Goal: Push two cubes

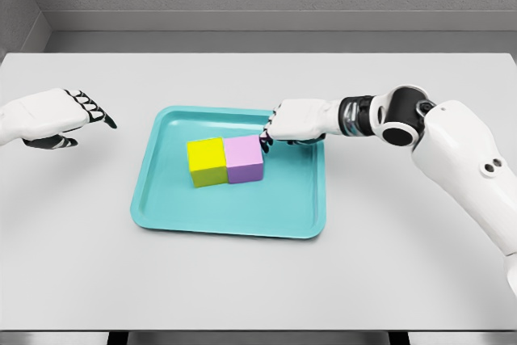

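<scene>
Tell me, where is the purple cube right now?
In the head view, the purple cube sits mid-tray in the teal tray, touching the yellow cube on its left, right hand at its right.

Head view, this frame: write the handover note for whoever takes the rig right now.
Right hand: fingers curled, holding nothing, fingertips at the pink cube's right side.
Left hand: idle over the table, left of the tray, holding nothing.
Yellow cube and pink cube sit side by side, touching, inside the teal tray.
Done: the hand has reached the cubes.
Left: push both cubes leftward, probably together.
</scene>
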`<state>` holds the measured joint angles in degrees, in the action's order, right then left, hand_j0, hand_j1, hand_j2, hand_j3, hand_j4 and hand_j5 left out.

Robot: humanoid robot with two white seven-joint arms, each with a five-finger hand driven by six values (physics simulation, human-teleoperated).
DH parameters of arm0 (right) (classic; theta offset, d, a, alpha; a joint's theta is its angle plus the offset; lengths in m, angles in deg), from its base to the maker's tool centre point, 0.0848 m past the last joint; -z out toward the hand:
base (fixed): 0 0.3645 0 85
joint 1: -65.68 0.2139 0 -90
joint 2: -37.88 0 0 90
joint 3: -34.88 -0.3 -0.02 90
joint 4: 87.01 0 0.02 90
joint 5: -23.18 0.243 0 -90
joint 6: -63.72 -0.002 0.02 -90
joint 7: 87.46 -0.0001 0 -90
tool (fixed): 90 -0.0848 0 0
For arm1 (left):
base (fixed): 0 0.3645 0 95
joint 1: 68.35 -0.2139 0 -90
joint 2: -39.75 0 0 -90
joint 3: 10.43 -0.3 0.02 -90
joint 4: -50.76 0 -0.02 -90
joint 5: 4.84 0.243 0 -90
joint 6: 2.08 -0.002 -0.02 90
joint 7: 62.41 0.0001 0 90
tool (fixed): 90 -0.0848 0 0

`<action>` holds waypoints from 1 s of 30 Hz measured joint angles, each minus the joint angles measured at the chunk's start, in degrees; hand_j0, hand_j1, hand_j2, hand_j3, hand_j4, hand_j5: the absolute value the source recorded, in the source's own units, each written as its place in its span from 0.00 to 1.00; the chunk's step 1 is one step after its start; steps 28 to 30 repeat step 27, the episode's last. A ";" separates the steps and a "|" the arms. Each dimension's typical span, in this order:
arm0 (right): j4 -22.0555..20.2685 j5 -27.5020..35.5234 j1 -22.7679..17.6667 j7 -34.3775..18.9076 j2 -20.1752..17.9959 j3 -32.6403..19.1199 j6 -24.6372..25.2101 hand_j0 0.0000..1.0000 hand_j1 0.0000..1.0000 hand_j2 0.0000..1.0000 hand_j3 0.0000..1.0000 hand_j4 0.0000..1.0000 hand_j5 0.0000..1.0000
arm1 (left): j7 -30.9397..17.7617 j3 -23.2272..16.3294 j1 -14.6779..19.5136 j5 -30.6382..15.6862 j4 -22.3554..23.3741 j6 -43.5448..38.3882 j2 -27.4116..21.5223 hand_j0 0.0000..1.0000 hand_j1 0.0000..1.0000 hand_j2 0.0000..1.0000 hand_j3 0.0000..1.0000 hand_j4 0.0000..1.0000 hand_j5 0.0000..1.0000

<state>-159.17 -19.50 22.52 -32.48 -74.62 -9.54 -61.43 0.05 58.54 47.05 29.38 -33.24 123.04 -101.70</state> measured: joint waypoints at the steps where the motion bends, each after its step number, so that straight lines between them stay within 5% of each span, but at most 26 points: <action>1: 0.00 -0.02 0.00 0.00 0.11 0.00 0.00 0.60 0.60 0.60 0.60 0.60 0.60 | 0.00 0.00 0.00 0.00 -0.01 0.00 0.00 0.77 0.77 0.77 0.77 0.77 0.77; 4: 0.01 0.00 0.00 0.00 0.33 0.00 0.00 0.60 0.60 0.60 0.60 0.60 0.60 | 0.00 0.00 0.00 -0.01 0.01 0.00 0.05 0.81 0.81 0.81 0.81 0.81 0.81; 7: 0.17 0.07 0.97 0.01 0.06 -0.01 0.02 0.60 0.60 0.60 0.60 0.60 0.60 | 0.09 0.00 -0.09 -0.05 0.04 0.00 0.06 0.98 0.98 0.98 0.98 0.98 0.98; 12: -0.04 0.65 1.84 0.01 -3.10 -0.25 0.02 0.61 0.61 0.61 0.61 0.61 0.61 | 0.18 -0.01 0.18 -0.69 0.18 0.00 0.05 1.00 1.00 1.00 1.00 1.00 1.00; 16: -8.74 6.17 0.71 0.00 -13.74 -1.84 -0.03 0.63 0.63 0.63 0.63 0.63 0.63 | 0.18 0.03 0.26 -0.82 1.11 0.00 -0.13 1.00 1.00 1.00 1.00 1.00 1.00; 17: -11.41 7.98 -0.44 0.00 -16.98 -3.05 -0.03 0.73 0.73 0.73 0.73 0.73 0.73 | 0.18 0.05 0.26 -0.84 1.31 0.00 -0.32 1.00 1.00 1.00 1.00 1.00 1.00; 18: -13.65 9.69 -2.81 -0.01 -20.09 -4.39 -0.05 1.00 1.00 1.00 1.00 1.00 1.00 | 0.17 0.11 0.26 -0.87 1.45 0.01 -0.46 1.00 1.00 1.00 1.00 1.00 1.00; 23: -16.77 14.01 -10.02 -0.01 -30.22 -13.14 -0.02 1.00 1.00 1.00 1.00 1.00 1.00 | 0.17 0.67 -0.17 -1.14 1.75 0.00 -1.25 1.00 1.00 1.00 1.00 1.00 1.00; 30: -15.42 14.99 -10.63 0.00 -32.46 -15.60 0.00 1.00 1.00 1.00 1.00 1.00 1.00 | 0.16 1.08 -0.26 -1.21 1.80 0.00 -1.82 1.00 1.00 1.00 1.00 1.00 1.00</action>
